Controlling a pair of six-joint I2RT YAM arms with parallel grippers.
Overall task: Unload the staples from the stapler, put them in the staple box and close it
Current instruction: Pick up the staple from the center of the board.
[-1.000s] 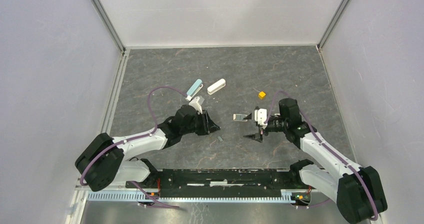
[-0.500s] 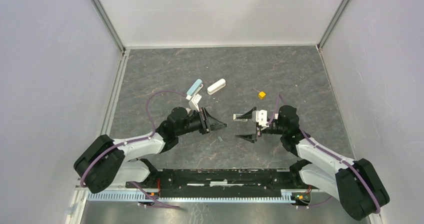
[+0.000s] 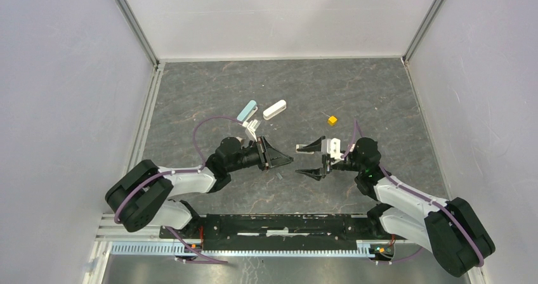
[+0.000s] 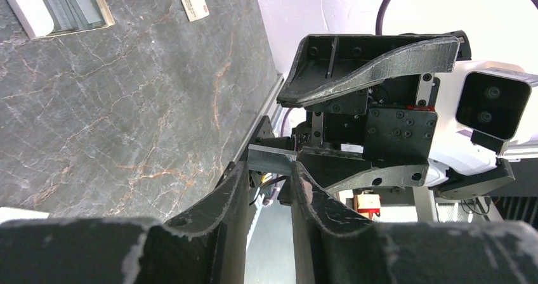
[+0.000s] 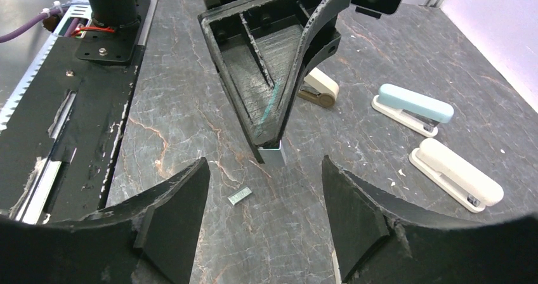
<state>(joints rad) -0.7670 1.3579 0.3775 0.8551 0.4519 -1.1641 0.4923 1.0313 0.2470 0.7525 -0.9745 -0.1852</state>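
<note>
Left gripper (image 3: 290,160) is pinching the staples (image 5: 274,154) right at its tip, a short silvery strip held clear of the table (image 3: 355,94). Facing it nose to nose, the right gripper (image 3: 298,160) stands spread wide, close to that strip but apart from it. Under the gap lies a loose short strip (image 5: 240,196). Behind the left arm sit a beige stapler (image 5: 320,87), a teal stapler (image 3: 247,111) and a white stapler (image 3: 275,109). A yellow cube (image 3: 332,120) sits off to the right.
</note>
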